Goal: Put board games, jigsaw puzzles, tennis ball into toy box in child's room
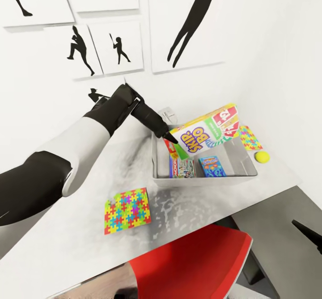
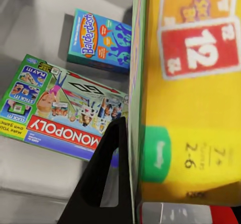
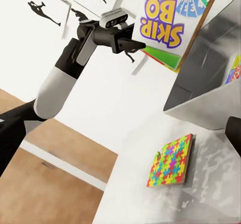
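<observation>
Left gripper clamped on the Skip-Bo box, tilted over the toy box. Could catch the far rim and tip out onto the table if released now

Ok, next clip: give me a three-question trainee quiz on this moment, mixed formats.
1. True or false: the left gripper holds the SKIP-BO box over the toy box.
2. Which games already lie inside the toy box?
A. Monopoly and Balderdash
B. Only Balderdash
C. None
3. How many jigsaw puzzles are outside the toy box?

Key: 1 true; 2 A; 3 two, one on the table in front of the box, one beside the tennis ball.
</observation>
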{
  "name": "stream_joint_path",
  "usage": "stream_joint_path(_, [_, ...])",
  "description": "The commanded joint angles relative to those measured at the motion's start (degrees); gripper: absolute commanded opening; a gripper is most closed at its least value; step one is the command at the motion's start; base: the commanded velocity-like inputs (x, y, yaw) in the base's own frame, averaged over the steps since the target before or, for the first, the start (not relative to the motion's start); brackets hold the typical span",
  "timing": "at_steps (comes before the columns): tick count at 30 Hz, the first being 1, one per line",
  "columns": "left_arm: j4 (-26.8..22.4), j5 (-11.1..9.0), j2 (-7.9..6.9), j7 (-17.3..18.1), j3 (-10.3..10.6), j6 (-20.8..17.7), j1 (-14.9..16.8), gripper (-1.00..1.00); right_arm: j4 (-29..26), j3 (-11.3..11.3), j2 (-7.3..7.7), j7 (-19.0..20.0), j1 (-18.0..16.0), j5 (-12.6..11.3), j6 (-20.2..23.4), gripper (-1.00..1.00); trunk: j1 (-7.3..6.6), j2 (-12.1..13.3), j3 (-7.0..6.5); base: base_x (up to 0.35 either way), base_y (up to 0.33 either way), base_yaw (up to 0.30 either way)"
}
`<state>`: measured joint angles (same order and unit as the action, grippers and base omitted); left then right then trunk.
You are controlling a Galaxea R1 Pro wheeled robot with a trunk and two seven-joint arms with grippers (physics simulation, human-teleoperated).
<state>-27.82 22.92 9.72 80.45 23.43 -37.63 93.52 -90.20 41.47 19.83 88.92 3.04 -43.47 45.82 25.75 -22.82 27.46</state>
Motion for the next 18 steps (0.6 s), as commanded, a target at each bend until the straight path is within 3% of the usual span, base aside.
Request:
stream_joint_path(1, [0.0,0.4,0.03,0.4,-0.1,-0.6,0.2,-1.0,0.0,0.0,0.03,0.0,0.0,-0.2,0.6,1.0,0.03,-0.1,0.18,0.0,0.0,0.0])
stream_joint_path(7, [0.0,0.4,0.03,0.9,-0.1,-0.6,0.6,-1.0,0.0,0.0,0.02,0.0,0.0,-0.2,-0.3,1.0,0.03,-0.1,0.74,0.0,0.0,0.0])
stream_joint_path(18, [0.0,0.9,-0.06,6.6,0.0,-0.5,0.8,-1.0,0.0,0.0,-0.02,0.0,0.1,-0.2,-0.6,1.0,0.03,-0.1,1.78,0.0,0.0,0.0])
